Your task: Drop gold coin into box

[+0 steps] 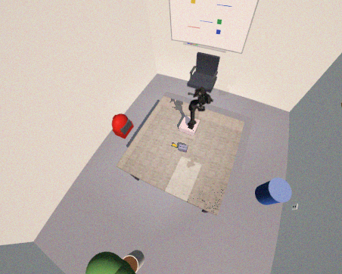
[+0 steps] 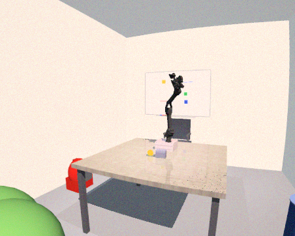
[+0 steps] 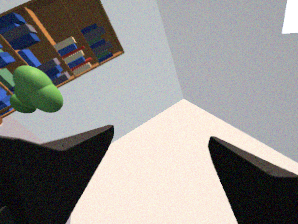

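The gold coin (image 1: 174,144) (image 2: 150,152) stands on its edge in the low dark holder (image 2: 151,155) on the table. The grey box (image 1: 182,147) (image 2: 160,154) stands closed just to the right of the coin in the top and exterior views. A dark line shows on its lid in the top view; the slot is too small to make out clearly. My gripper (image 3: 160,135) is open, with nothing between its fingers. It is raised high above the arm's base, far from the coin and box, and neither shows in the wrist view.
The arm rises from a pale pink block (image 1: 187,129) (image 2: 162,145) on the wooden table (image 1: 219,151) (image 2: 121,163), behind the box. An office chair (image 1: 203,76) and a whiteboard (image 2: 199,81) are behind the table. The wrist view shows walls and a bookshelf (image 3: 112,30).
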You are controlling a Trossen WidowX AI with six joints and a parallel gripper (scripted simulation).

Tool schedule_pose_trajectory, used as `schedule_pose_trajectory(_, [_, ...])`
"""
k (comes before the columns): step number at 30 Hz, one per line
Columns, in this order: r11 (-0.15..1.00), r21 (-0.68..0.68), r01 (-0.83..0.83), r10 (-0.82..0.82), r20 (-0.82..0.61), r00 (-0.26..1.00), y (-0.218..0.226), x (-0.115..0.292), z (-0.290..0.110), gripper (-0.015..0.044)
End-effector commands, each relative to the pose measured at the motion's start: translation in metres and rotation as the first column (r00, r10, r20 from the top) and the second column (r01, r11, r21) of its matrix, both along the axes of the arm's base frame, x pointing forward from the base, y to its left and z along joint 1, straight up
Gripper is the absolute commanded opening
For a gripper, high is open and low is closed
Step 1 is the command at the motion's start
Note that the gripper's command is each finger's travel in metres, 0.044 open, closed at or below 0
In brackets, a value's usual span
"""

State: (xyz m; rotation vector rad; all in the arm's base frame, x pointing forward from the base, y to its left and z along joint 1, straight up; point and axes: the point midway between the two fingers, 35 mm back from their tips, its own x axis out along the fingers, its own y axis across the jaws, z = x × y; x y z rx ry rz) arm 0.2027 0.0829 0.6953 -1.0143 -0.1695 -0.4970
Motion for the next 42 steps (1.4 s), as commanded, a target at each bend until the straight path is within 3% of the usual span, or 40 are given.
schedule_pose_trajectory(1, [1.0,-0.001,0.0,0.0,0.001,1.0,0.0,0.001,0.0,0.0374])
schedule_pose_trajectory(9, [0.999,-0.044,-0.001,0.002,0.038,0.999,0.022,0.042,-0.015,0.0164])
schedule_pose_trajectory(14, [0.995,-0.1,0.011,-0.006,0.052,0.999,0.027,0.069,-0.027,0.0161])
schedule_pose_trajectory(24, [0.996,-0.005,-0.094,0.093,-0.035,0.995,0.036,0.155,-0.095,0.0161])
schedule_pose_trajectory(32, [0.958,0.262,-0.118,0.173,-0.2,0.964,0.003,0.231,-0.196,0.0161])
schedule_pose_trajectory(42, [0.768,0.634,0.097,0.179,-0.357,0.917,-0.068,0.266,-0.318,0.0161])
